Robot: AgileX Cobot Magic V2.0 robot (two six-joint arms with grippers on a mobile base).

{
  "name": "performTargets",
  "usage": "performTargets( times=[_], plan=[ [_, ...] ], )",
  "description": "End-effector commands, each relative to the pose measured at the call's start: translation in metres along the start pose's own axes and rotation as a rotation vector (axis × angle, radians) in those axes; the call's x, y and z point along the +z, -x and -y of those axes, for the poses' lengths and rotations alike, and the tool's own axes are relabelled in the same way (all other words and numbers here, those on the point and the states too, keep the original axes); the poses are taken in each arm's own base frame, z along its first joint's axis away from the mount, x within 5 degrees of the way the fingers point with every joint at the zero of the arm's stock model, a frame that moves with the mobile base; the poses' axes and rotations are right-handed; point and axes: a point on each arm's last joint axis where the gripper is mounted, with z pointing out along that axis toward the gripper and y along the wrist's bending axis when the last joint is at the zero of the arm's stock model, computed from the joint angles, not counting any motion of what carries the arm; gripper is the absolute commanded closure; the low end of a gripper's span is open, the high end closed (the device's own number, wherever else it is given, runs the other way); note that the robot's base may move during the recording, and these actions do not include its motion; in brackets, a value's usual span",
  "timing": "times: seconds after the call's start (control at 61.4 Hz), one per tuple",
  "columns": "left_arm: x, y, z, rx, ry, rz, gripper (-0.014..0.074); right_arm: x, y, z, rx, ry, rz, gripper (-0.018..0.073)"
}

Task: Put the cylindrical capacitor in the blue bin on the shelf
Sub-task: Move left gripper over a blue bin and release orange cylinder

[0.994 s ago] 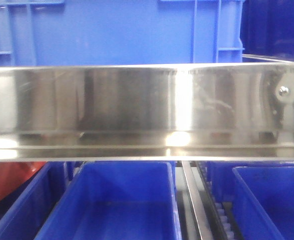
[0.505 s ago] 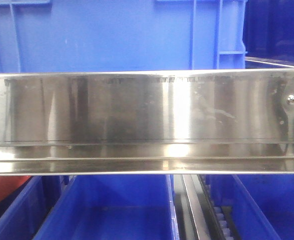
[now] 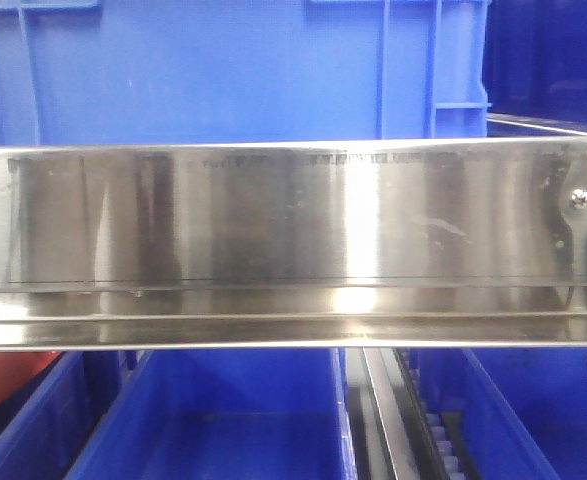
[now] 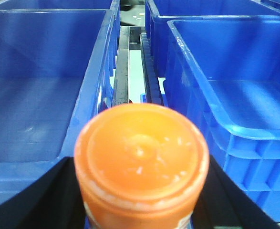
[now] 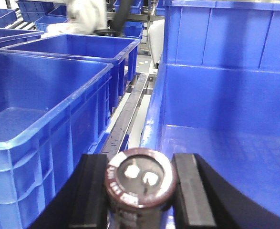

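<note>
In the right wrist view my right gripper (image 5: 140, 187) is shut on the cylindrical capacitor (image 5: 140, 181), a dark brown cylinder with pale markings, seen end-on with two pale terminals. It hangs over the near left edge of a large blue bin (image 5: 235, 157). In the left wrist view my left gripper (image 4: 141, 195) is shut on an orange-capped bottle (image 4: 142, 152), between two blue bins (image 4: 35, 95) (image 4: 244, 81). The shelf's shiny steel front rail (image 3: 273, 215) fills the middle of the front view. Neither gripper shows there.
A big blue crate (image 3: 223, 70) stands on the tier above the rail, and blue bins (image 3: 233, 410) sit below it. A red object (image 3: 3, 385) shows at lower left. Metal roller tracks (image 5: 125, 119) run between the bins. Another blue bin (image 5: 35, 95) lies left of the capacitor.
In the front view the steel rail and its screw have shifted slightly down and right since one second ago. Little has moved in the last half second.
</note>
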Motion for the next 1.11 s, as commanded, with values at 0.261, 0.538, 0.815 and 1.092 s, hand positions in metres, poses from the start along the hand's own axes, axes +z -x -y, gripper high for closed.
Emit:
performTargets(
  times=[0.261, 0.538, 0.815, 1.092],
  plan=[
    [-0.002, 0.004, 0.001, -0.003, -0.01, 0.039, 0.0707, -0.001, 0.003, 0.001, -0.009, -0.006, 0.031, 0.0649],
    [-0.002, 0.006, 0.002, -0.011, -0.019, 0.064, 0.0707, -0.001, 0.003, 0.001, -0.009, -0.006, 0.031, 0.0649],
    [0.024, 0.052, 0.022, 0.104, -0.146, 0.08, 0.0707, -0.001, 0.003, 0.001, -0.009, -0.006, 0.031, 0.0649],
    [0.101, 0.104, 0.099, 0.198, -0.377, -0.007, 0.0707, -0.001, 0.003, 0.001, -0.009, -0.006, 0.031, 0.0649]
  ],
)
